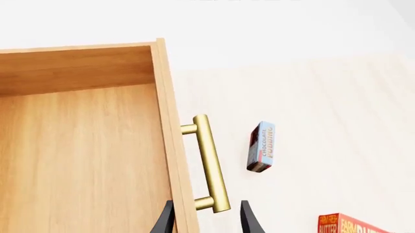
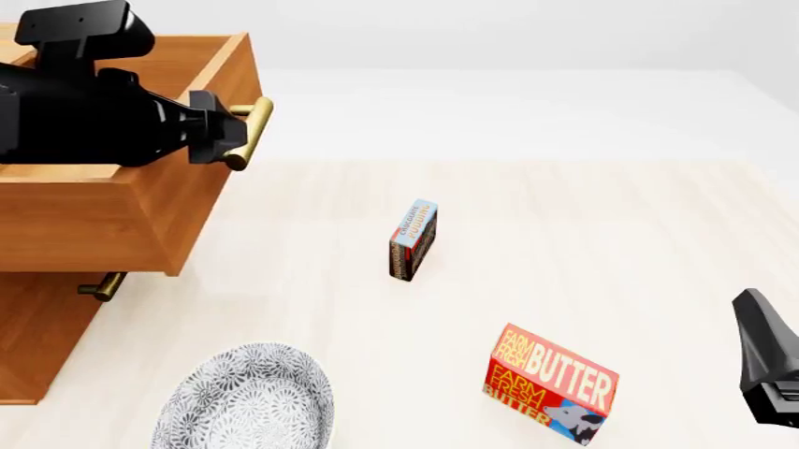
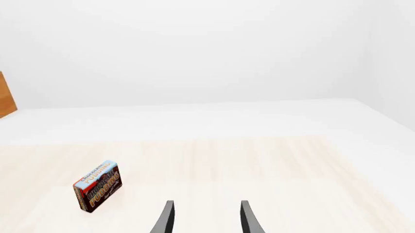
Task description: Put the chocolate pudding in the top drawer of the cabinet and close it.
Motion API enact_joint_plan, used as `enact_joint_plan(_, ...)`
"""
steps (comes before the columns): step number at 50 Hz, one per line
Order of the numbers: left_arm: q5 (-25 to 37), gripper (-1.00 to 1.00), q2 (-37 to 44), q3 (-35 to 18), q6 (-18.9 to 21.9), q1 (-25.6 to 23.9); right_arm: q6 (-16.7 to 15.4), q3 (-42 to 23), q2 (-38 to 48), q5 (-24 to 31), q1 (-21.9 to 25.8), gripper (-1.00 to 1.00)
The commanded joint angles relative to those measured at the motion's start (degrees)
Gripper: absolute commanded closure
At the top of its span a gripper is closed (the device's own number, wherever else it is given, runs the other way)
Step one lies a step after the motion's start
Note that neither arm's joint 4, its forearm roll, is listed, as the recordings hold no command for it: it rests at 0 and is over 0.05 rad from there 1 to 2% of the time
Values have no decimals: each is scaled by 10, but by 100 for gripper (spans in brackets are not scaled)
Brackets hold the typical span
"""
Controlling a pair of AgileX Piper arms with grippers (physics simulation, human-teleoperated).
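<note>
Top drawer (image 2: 119,201) of the cabinet (image 2: 37,327) stands pulled out, nothing visible inside. Left tool (image 1: 206,221) released, fingers straddling the drawer's brass handle (image 1: 209,162).

Chocolate pudding (image 2: 414,239) stands on edge mid-table (image 2: 600,234), well apart from the cabinet.

Right tool (image 3: 206,218) released, holding nothing, aimed past the pudding.

Likely step: pick the pudding. Swing right tool over it, close across its thin faces.

Count: one pudding, one butter box (image 2: 551,384), one patterned plate (image 2: 243,402), two drawers.
</note>
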State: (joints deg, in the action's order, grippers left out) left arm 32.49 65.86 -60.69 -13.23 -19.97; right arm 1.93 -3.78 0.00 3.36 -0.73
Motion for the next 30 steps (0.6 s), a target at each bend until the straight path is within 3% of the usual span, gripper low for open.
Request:
enact_joint_plan(1,-14,-100,31,27,29,-37,0,0,0,0,0,-100)
enact_joint_plan(22,-39,-100,-2,24,19,-47,0,0,0,0,0,-100)
enact_joint_plan(29,-33,-100,-14,7,26,-53,0,0,0,0,0,-100)
enact_joint_plan(30,-23,-100,-21,-16,39,-57,0,2,0,-2,0,-100)
